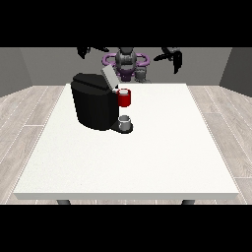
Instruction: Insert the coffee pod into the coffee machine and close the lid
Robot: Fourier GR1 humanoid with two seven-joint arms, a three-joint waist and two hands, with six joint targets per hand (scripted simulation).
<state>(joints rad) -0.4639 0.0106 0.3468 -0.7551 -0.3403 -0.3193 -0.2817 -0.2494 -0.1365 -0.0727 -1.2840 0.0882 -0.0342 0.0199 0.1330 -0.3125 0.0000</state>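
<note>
White table (147,162): coffee machine (93,106), lid (109,76) up; both hands raised, fingers' state unclear.

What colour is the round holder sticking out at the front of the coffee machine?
Red: the round pod holder on the black coffee machine, seen in the front view.

A white table (147,162) carries a black coffee machine (93,106).

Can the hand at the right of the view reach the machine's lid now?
Probably yes. The hand at the view's right hangs raised near the robot, apart from the coffee machine. The lid stands tilted open on the machine's top, and nothing shows between them.
</note>
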